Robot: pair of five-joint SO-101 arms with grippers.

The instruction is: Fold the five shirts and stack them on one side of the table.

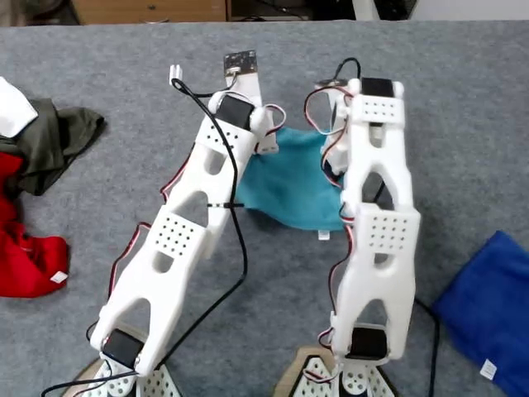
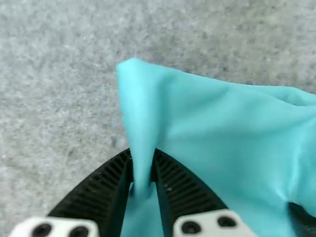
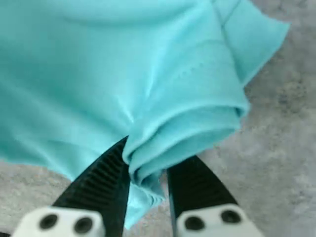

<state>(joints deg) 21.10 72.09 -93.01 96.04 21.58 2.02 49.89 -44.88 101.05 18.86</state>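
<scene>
A teal shirt (image 1: pixel 293 186) hangs between the two arms over the middle of the grey table (image 1: pixel 99 74). My left gripper (image 2: pixel 142 180) is shut on a pinched fold of the teal shirt (image 2: pixel 212 128) at its left edge. My right gripper (image 3: pixel 147 177) is shut on a bunched, rolled edge of the same shirt (image 3: pixel 123 69) at its right side. A folded blue shirt (image 1: pixel 492 310) lies at the table's right edge. A red shirt (image 1: pixel 21 248), a dark olive shirt (image 1: pixel 54 141) and a white one (image 1: pixel 12 107) lie crumpled at the left.
Black and coloured cables (image 1: pixel 240 240) run along the arms and across the table between them. A wooden cabinet (image 1: pixel 149 10) stands beyond the far edge. Bare grey felt (image 1: pixel 463 107) stretches at the far right.
</scene>
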